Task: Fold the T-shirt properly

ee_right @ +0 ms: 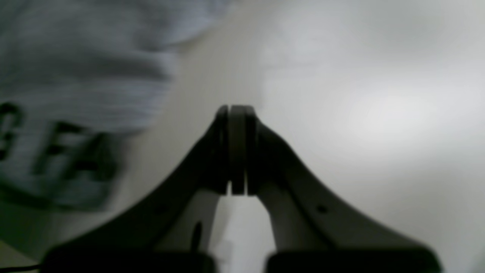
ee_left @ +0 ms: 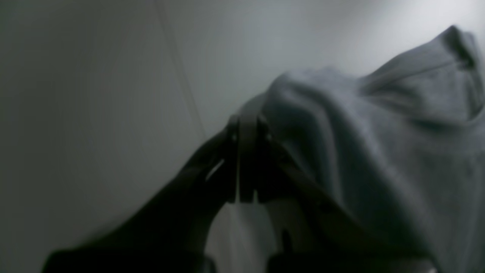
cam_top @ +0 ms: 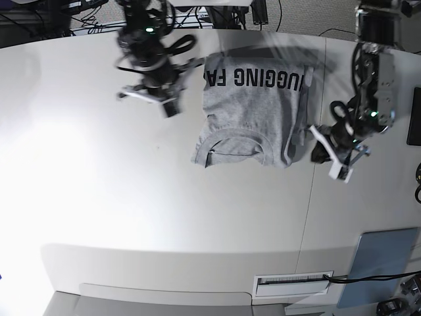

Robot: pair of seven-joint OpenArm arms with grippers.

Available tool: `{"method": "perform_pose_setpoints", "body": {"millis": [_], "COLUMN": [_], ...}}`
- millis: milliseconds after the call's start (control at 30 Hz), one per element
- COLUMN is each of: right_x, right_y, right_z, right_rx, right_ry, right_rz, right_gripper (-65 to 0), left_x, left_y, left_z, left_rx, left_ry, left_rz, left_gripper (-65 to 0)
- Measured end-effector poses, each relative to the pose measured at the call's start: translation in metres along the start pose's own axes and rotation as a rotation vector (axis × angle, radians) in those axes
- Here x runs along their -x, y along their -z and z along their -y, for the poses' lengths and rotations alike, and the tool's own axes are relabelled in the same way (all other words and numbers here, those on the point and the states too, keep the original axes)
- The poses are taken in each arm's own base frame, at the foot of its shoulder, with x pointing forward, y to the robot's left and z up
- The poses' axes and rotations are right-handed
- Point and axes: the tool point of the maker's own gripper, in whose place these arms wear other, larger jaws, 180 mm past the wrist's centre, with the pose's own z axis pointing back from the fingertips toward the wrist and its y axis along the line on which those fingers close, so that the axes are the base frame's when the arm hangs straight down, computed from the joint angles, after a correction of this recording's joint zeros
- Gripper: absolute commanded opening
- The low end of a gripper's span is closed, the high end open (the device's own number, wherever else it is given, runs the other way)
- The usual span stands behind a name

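T-shirt [cam_top: 253, 108] partly folded, sleeves tucked, final fold left | my left gripper [ee_left: 246, 113] clenched, empty | my right gripper [ee_right: 235, 110] clenched, empty

The T-shirt [cam_top: 253, 108] lies on the table [cam_top: 131, 197] between both arms.

Soft matt grey cloth T-shirt [cam_top: 253, 112] on a smooth, faintly glossy table [cam_top: 131, 197].
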Motion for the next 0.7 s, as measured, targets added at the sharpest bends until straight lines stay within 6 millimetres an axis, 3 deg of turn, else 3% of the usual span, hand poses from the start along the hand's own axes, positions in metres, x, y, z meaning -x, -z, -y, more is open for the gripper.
{"method": "perform_pose_setpoints", "body": {"millis": [167, 233, 333, 533, 700], "right_x": [0.028, 0.041, 0.071, 0.149, 0.200], "right_y": [-0.030, -0.045, -0.067, -0.113, -0.157], "right_z": [0.060, 0.074, 0.083, 0.077, 0.056], "right_rx": [0.157, 0.185, 0.211, 0.197, 0.144], "right_ry": [0.013, 0.037, 0.066, 0.108, 0.096], "right_rz": [-0.061, -0.096, -0.189, -0.473, -0.654], "right_gripper": [-65.0, -65.0, -65.0, -65.0, -65.0], "left_x": [0.038, 0.048, 0.079, 0.160, 0.239], "left_y": [-0.036, -0.057, -0.091, -0.150, -0.187], "left_z": [-0.016, -0.027, -0.037, -0.018, 0.017], "left_rx": [-0.026, -0.056, -0.103, -0.068, -0.044], "left_ry": [-0.104, -0.149, -0.219, -0.259, -0.329], "left_rz": [-0.035, -0.021, -0.053, -0.231, -0.413], "left_gripper": [-65.0, -65.0, -65.0, -65.0, -65.0]}}
